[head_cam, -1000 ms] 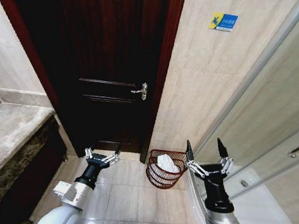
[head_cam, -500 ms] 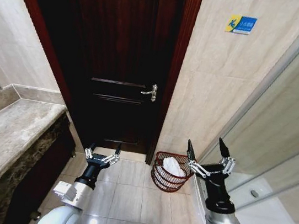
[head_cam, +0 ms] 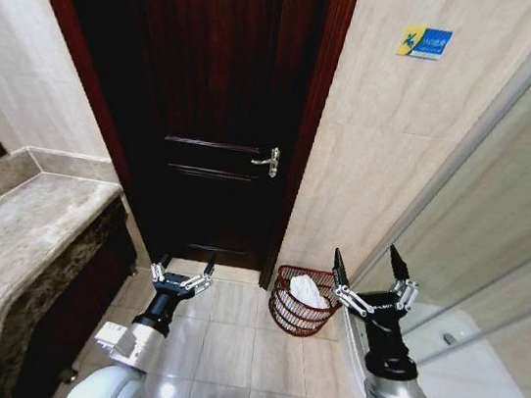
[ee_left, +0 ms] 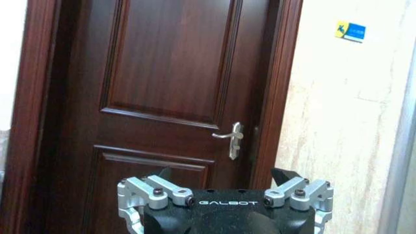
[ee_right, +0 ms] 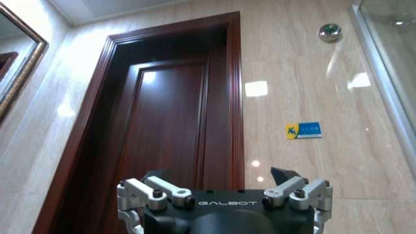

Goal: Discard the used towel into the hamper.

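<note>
The hamper (head_cam: 303, 302) stands on the tiled floor (head_cam: 226, 337), close to the beige wall (head_cam: 368, 174) and just beside the frame of the dark wooden door (head_cam: 224, 104). Inside the hamper lies the towel (head_cam: 307, 291), a white crumpled cloth; it seems to rest fully within the rim, though the open weave hides its lower part.

Just beside the hamper, on the side away from the door, is the right hand (head_cam: 371, 269). It is raised above the hamper's rim, its two fingers spread wide apart and pointing upward, and it holds nothing. In the right wrist view the same hand (ee_right: 224, 181) faces the upper part of the door (ee_right: 172, 146) and a small blue sign (ee_right: 303, 130) on the wall.

On the other side of the hamper, in front of the door and well above the floor, is the left hand (head_cam: 182, 274). Its fingers are also spread open and empty. In the left wrist view this hand (ee_left: 224, 181) points toward the door (ee_left: 169, 97) and its silver handle (ee_left: 232, 138).

Farther from the hamper, beyond the left hand, a marble surface (head_cam: 11, 252) runs along the wall.
</note>
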Controlling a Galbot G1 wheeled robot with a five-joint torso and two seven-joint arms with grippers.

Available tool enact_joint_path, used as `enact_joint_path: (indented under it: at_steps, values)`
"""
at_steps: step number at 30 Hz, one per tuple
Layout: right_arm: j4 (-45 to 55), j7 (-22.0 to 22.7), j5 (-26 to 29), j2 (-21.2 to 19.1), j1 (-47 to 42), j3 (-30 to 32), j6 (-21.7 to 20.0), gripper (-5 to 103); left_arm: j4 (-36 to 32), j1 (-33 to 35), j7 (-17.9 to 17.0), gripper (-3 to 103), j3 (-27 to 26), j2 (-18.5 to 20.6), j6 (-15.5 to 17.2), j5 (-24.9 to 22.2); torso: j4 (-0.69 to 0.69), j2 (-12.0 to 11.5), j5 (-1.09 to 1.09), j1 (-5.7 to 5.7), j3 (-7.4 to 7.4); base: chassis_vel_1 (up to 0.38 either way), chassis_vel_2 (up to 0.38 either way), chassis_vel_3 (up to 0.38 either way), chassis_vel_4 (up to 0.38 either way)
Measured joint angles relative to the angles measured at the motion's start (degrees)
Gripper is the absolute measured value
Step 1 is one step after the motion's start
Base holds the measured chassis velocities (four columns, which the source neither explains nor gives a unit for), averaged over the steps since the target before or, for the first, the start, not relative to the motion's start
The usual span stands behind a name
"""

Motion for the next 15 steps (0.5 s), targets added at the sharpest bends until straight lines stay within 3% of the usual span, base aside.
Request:
enact_joint_path:
  at_steps: [9,15]
  values:
    - [-0.71,0.11,0.76,0.0,0.17,0.21,0.87,100,-0.01,0.01,0.0,100,0.0,0.0,0.0,0.0,0.0,0.02,0.0,-0.02,-0.01,0.174,-0.172,-0.168,0.168]
    - [-1.19,0.12,2.09,0.0,0.43,0.36,1.73,100,0.0,0.0,0.0,100,0.0,0.0,0.0,0.0,0.0,0.01,0.0,0.0,0.01,0.048,-0.044,-0.042,0.043]
